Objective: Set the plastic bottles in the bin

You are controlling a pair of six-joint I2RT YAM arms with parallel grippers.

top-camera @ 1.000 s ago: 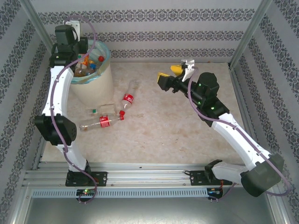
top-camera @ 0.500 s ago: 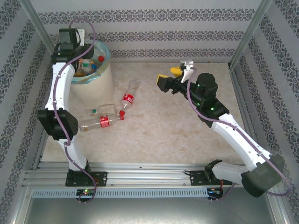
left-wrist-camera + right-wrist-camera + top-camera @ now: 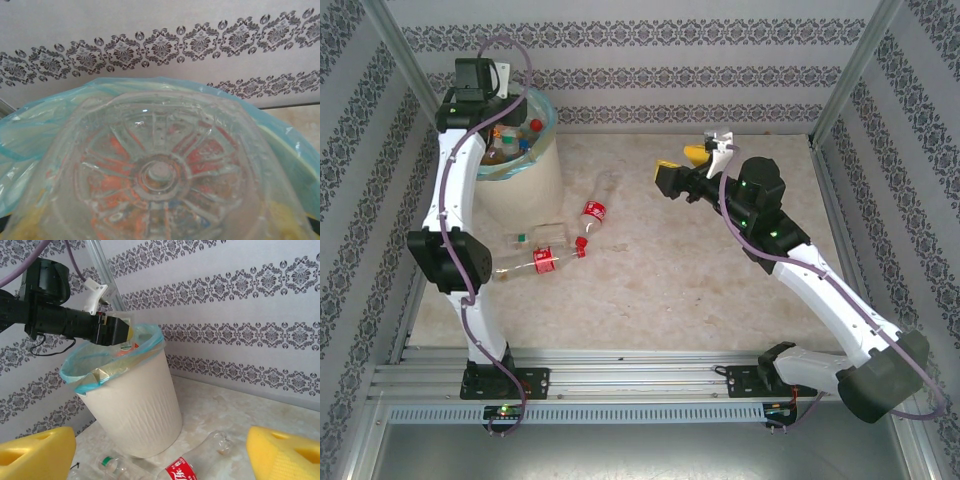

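Marbled beige table [image 3: 700,270], walled by patterned grey paper. Cream bin [image 3: 140,405] with blue-green liner is set far left, binned bottles [image 3: 515,145] inside. Three loose bottles [image 3: 545,262] are laid flat at its foot. Left gripper [image 3: 124,332] is clamped on a clear bottle [image 3: 160,175] over the rim, base toward the wrist, long axis running away into the bin. Right gripper [image 3: 682,160] is spread wide, empty.

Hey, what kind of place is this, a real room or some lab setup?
Probably a staged robot test booth, not a home: wallpapered panels box in a small tabletop, with the left arm and right arm bolted to aluminium rails.
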